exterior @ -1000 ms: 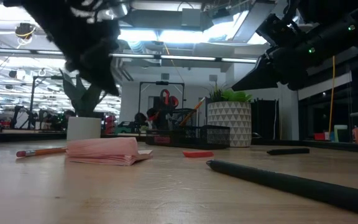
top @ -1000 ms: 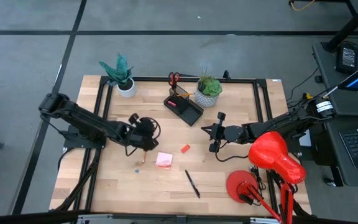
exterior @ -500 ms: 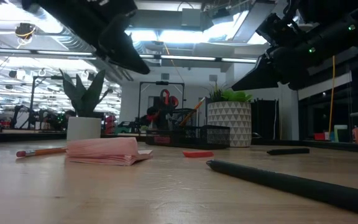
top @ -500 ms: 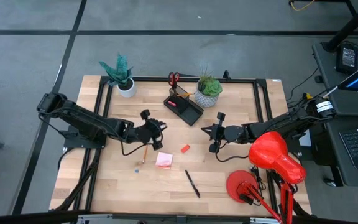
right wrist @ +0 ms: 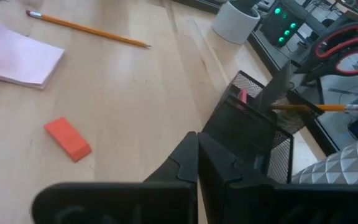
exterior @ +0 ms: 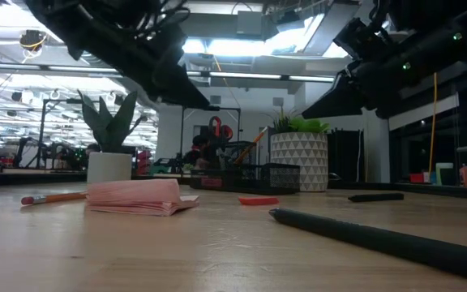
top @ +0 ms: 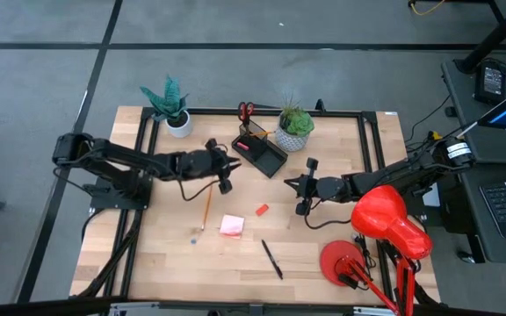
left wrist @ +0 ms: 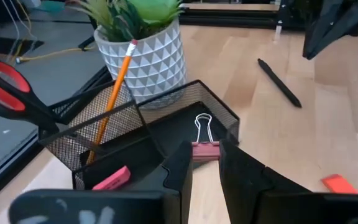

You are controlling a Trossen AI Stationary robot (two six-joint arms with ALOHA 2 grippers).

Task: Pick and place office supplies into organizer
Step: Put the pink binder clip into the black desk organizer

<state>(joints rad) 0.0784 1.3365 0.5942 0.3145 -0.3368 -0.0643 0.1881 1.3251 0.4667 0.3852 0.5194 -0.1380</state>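
The left gripper point(left wrist: 205, 163) pinches a pink binder clip point(left wrist: 204, 147), wire handles aimed at 3 o'clock, just left of the black mesh organizer point(top: 260, 151). That organizer runs from 10 to 4 o'clock, a pencil point(left wrist: 109, 101) and red scissors point(top: 246, 110) upright in its tall end. At 6 o'clock lie an orange eraser point(top: 261, 210) and pink sticky pad point(top: 232, 226); the right gripper point(right wrist: 197, 163), fingers pressed together, waits at 4 o'clock.

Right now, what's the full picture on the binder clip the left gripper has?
The binder clip is small, with a pink-red body and two silver wire loop handles that point away from the wrist. The left gripper is shut on its body, and nothing else touches it. It hangs over the table, just left of the black mesh organizer, where a pink eraser lies.
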